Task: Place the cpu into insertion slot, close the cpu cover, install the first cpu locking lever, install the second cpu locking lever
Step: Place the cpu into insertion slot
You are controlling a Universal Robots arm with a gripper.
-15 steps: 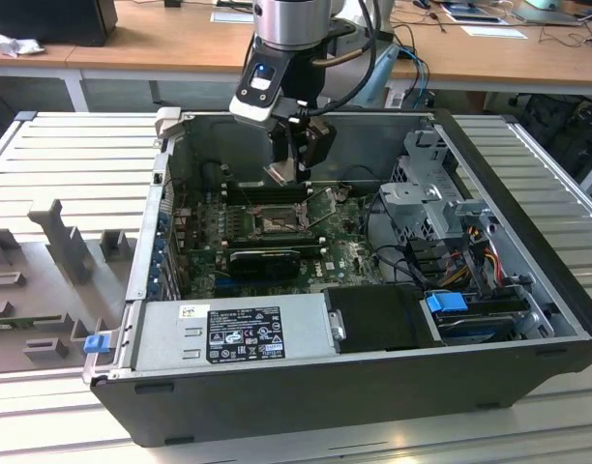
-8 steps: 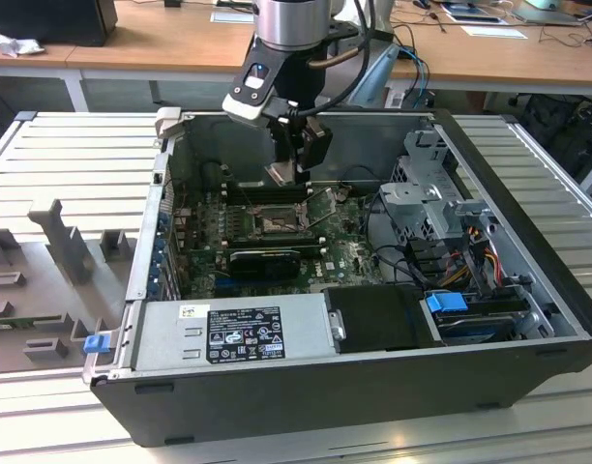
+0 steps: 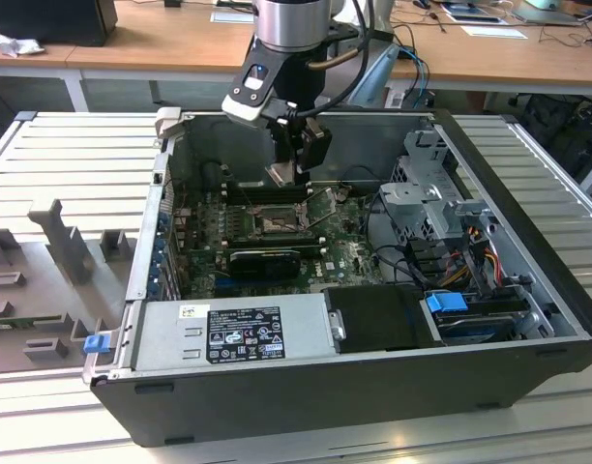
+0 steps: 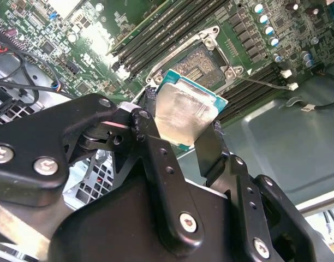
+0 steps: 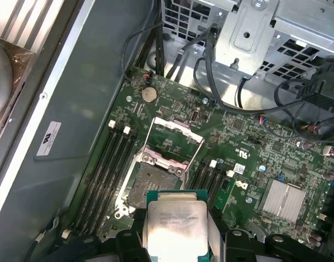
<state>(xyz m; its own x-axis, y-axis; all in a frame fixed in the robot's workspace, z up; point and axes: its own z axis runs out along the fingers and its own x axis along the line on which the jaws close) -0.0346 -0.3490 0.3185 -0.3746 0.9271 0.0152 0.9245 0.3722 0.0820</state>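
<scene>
Clasping the cpu [image 5: 178, 224], end effector [image 4: 180, 121] above insertion slot [image 5: 149, 185]

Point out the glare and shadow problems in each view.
Second wrist view: glare whitens the cpu face and patches of the motherboard. First wrist view: even light, with the insertion slot evenly lit. Exterior view: the computer case interior lies in shadow beside the bright table.

Exterior view overlooks case [image 3: 373, 396], both wrist views near insertion slot [image 5: 148, 183]
</scene>
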